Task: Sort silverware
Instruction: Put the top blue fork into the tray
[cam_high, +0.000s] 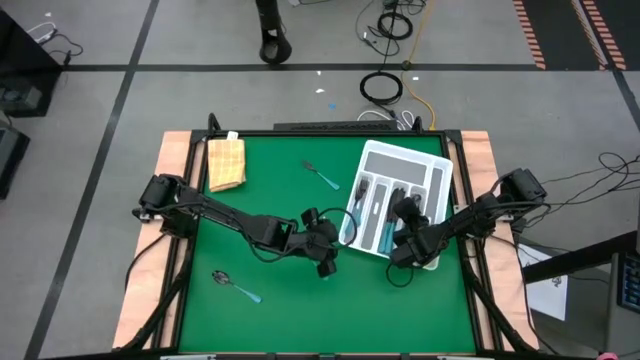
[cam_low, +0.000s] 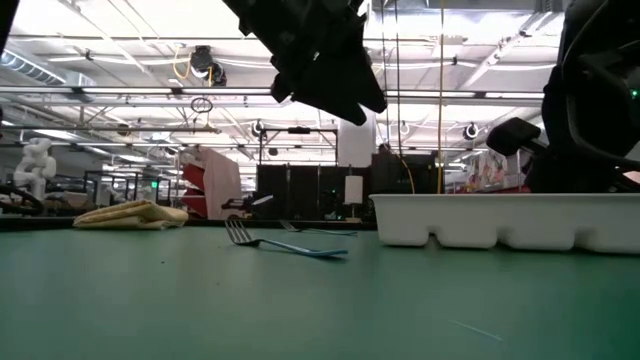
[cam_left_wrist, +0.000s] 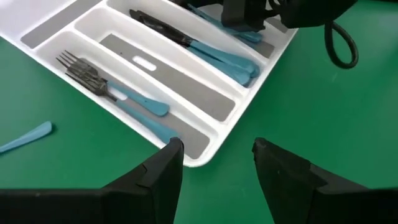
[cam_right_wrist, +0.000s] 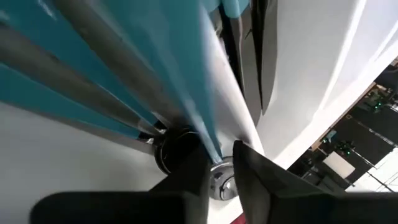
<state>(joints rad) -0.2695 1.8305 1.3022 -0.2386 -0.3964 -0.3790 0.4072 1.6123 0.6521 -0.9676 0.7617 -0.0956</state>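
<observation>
The white divided tray (cam_high: 400, 190) sits at the right of the green table, with several teal-handled pieces of silverware in it: forks (cam_left_wrist: 106, 87) in one slot, other pieces (cam_left_wrist: 205, 50) in slots further right. Two forks lie on the table left of the tray, and a spoon (cam_high: 235, 285) lies near the front left. My right gripper (cam_high: 405, 240) (cam_right_wrist: 217, 158) reaches down into the tray's near end, slightly open, with a teal handle's end (cam_right_wrist: 208, 134) in the gap. My left gripper (cam_high: 330, 245) (cam_left_wrist: 217, 149) hovers open by the tray's near left corner, holding nothing. My right gripper's fingers (cam_right_wrist: 186, 171) stand close on either side of a teal handle's end (cam_right_wrist: 208, 134), slanting down into a tray slot. The piece lies along the slot among other handles. I cannot tell whether the fingers touch it.
A folded yellow cloth (cam_high: 226, 162) lies at the table's far left corner. The middle and left of the green table (cam_high: 260, 200) hold loose silverware. Cables and a stand are on the floor beyond the far edge.
</observation>
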